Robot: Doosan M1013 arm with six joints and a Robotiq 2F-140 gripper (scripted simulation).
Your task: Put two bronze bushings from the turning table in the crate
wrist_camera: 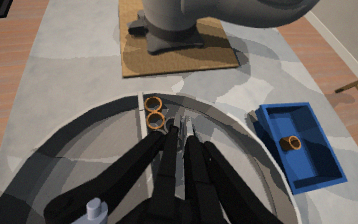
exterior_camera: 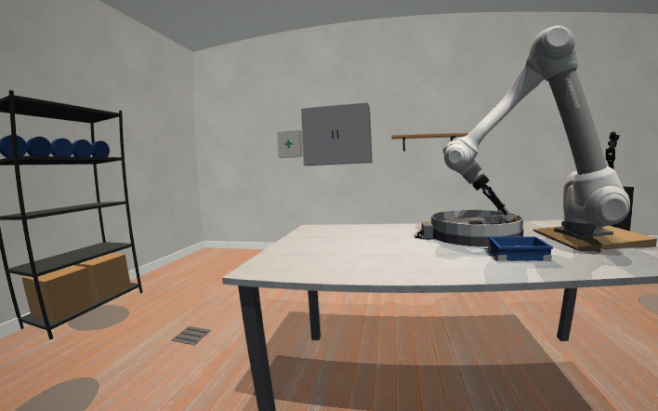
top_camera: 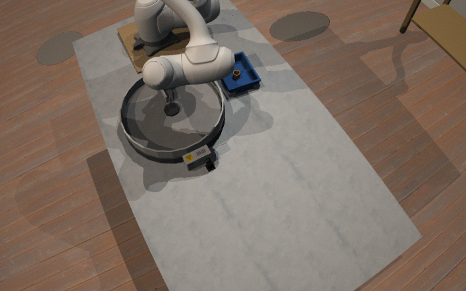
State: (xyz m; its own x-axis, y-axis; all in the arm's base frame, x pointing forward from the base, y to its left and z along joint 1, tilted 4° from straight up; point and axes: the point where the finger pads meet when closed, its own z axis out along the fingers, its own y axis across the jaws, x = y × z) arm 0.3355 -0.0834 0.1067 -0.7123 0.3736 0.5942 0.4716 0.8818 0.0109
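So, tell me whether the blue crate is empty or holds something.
It holds something: the top and wrist views show one bronze bushing inside the blue crate.

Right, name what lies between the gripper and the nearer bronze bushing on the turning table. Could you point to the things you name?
A grey ring (wrist_camera: 167, 123), partly hidden, lies between the gripper (top_camera: 169, 101) (exterior_camera: 508, 216) (wrist_camera: 181, 121) and that bushing (wrist_camera: 156, 128), in the wrist view.

The arm (top_camera: 206, 66) (exterior_camera: 574, 120) (wrist_camera: 221, 12) is glossy white, rounded, with dark jaws (exterior_camera: 508, 216).
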